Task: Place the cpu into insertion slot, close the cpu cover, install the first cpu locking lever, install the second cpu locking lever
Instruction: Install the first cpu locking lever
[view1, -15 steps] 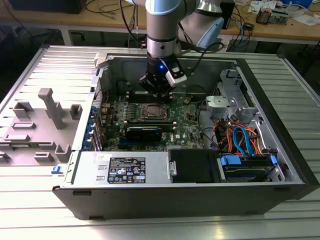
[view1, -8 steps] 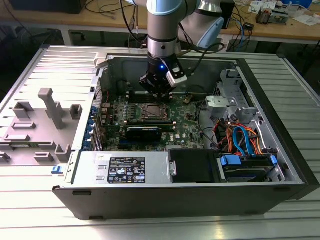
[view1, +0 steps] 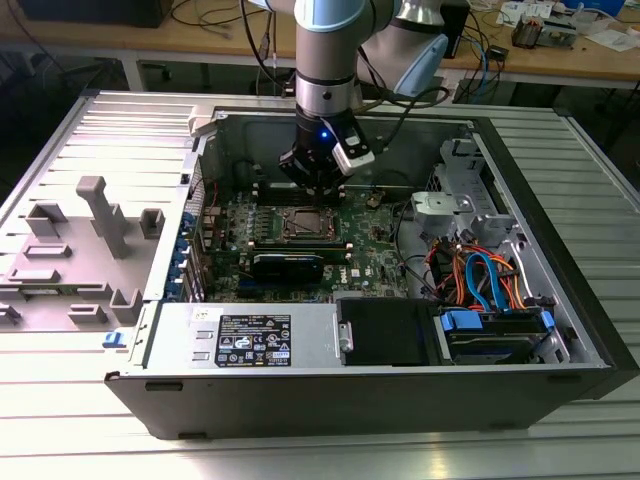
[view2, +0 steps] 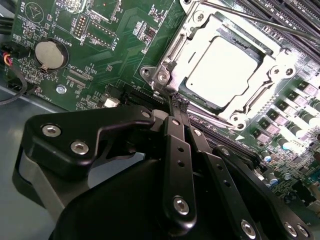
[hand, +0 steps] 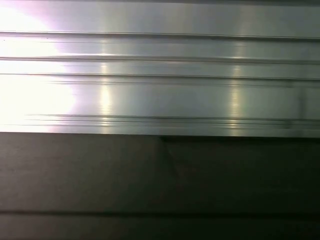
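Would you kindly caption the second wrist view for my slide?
Black hand beside the silver metal cover frame closed over the square silver-tan cpu.

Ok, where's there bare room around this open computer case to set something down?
Bare ribbed table runs along the case's side nearest the exterior camera, with a strip past it at the exterior view's right. The grey fixture takes the exterior view's left. Inside is crowded: gripper over the motherboard, cables beside it.
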